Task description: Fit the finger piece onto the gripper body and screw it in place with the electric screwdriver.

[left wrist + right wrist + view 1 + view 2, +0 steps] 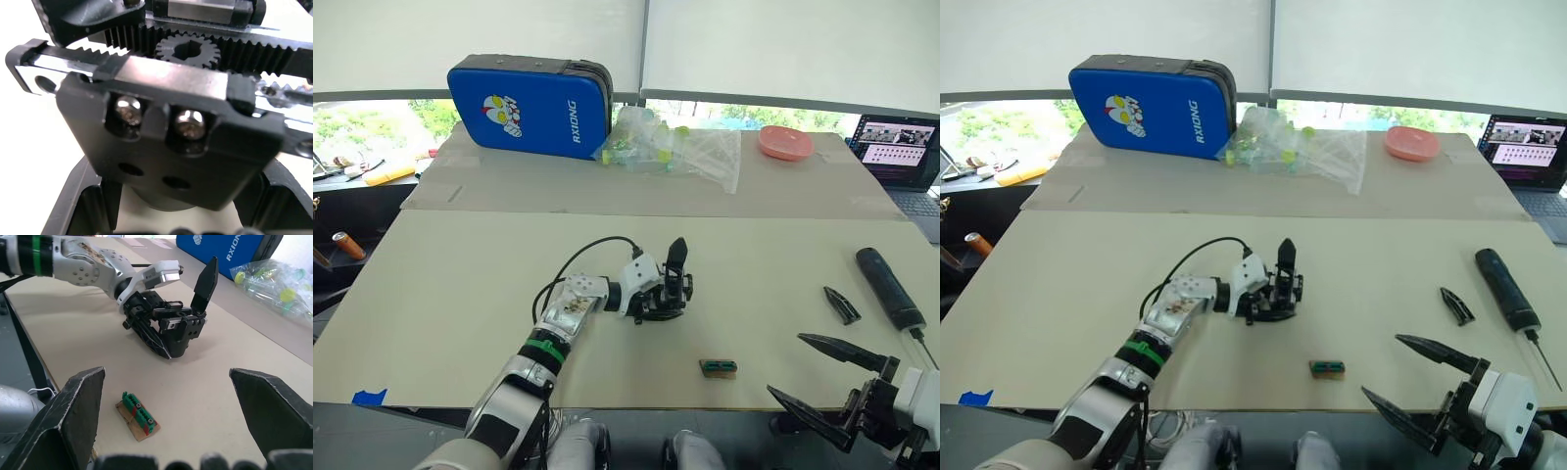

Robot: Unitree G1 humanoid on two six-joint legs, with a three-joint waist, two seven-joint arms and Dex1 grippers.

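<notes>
Surface: beige table (460,294) before bright windows.

Left gripper (656,299): at table centre, fingers clamped on the gripper body (671,292). The body rests on the table, its one black pointed finger standing upright. The left wrist view shows the body's toothed rack, gear and two screw heads close up.

Right gripper (837,387): at the near right edge, fingers spread wide, holding nothing.

Small green block (718,368): on the table between the two grippers.

Finger piece (842,305): lying loose on the table, right of centre.

Electric screwdriver (889,287): lying just beside the finger piece, on its right, bit toward the near edge.

Far end: blue case (529,106), clear bag (675,147), pink dish (785,143), laptop (901,147).
</notes>
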